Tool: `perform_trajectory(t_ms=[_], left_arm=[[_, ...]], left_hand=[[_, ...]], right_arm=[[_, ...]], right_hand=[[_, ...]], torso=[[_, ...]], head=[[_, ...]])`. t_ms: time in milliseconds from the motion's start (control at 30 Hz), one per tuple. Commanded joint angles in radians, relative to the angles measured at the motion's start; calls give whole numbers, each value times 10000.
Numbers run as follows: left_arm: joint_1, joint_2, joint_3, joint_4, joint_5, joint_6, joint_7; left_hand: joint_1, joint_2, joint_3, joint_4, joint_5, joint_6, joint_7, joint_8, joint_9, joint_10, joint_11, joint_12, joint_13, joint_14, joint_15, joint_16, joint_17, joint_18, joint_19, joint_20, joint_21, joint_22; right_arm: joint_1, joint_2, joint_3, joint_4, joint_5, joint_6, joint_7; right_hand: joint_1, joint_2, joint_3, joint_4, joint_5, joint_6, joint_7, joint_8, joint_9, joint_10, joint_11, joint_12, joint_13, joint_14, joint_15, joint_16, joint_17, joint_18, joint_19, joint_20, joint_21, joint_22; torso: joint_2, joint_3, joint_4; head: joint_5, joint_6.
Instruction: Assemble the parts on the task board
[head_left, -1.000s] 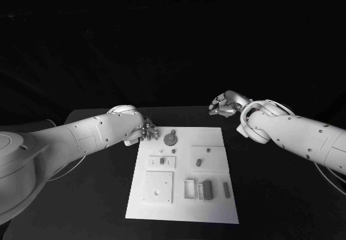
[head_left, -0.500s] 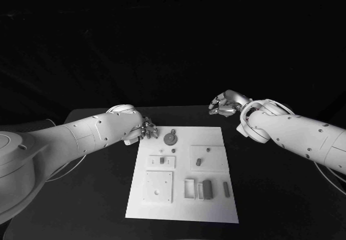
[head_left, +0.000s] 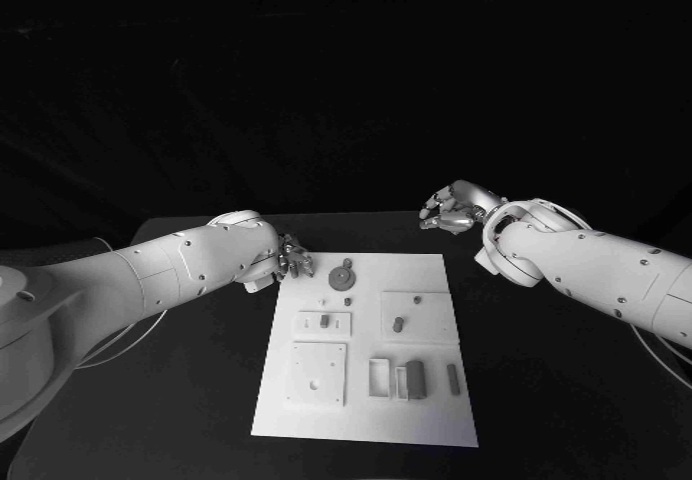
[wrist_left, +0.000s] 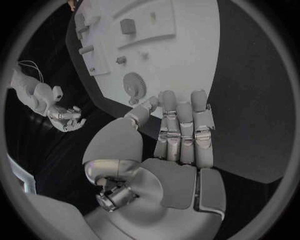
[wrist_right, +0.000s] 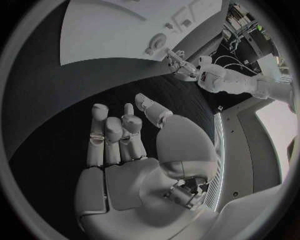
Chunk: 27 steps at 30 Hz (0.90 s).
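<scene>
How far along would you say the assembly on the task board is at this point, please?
Barely begun, it seems. Nothing looks assembled: the gear and the other parts lie loose on the task board. The left hand is down and nearly closed at the board's far corner near the gear; the right hand is open, off the board.

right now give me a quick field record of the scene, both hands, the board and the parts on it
left hand: nearly closed, at the far left corner of the task board, next to the gear
right hand: open, holding nothing, over the black table beyond the board's far right corner
task board: white plate lying flat in the middle of the table
gear: round toothed part lying near the board's far edge
other parts: small pieces spread over the board, among them a dark block in the near row
assembly: no part visible in either hand
</scene>
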Motion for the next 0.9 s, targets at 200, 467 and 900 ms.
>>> perform_trajectory(t_ms=[200, 467, 900], left_arm=[[22, -698, 43, 1104, 658, -338, -434], [40, -1456, 46, 2348, 658, -594, -672], [35, -2528, -22, 4218, 603, -1299, -1311]], left_hand=[[218, 73, 148, -7, 113, 133, -15, 121, 472, 79, -11, 87, 28, 121, -73, 72, 33, 162, 88, -33, 82, 227], [230, 20, 192, 4, 114, 168, -30, 128, 504, 114, -26, 107, 43, 150, -92, 97, 48, 156, 120, -51, 118, 229], [231, -57, 256, 31, 188, 253, -69, 144, 568, 201, -67, 170, 87, 211, -136, 156, 83, 153, 204, -97, 220, 239]], right_arm=[[-3, -60, 4, 24, -50, 120, 61], [-4, -122, 3, 38, -43, 118, 60], [-4, -218, 3, 66, -41, 106, 55]], right_hand=[[-77, -15, 18, -3, 37, -10, 70, -53, 11, -75, -14, -56, 14, 25, -71, -28, -14, 86, 24, 36, -69, 136], [-85, -24, 13, -2, 31, -11, 71, -56, 14, -75, -14, -56, 14, 25, -70, -28, -15, 86, 23, 37, -70, 137], [-89, -25, 14, -1, 29, -10, 71, -59, 19, -75, -13, -57, 15, 24, -70, -29, -15, 86, 23, 38, -72, 137]], torso=[[-13, 13, 11], [-8, -1, 15], [-3, -15, 27]], head=[[74, 19], [95, -4], [135, -64]])
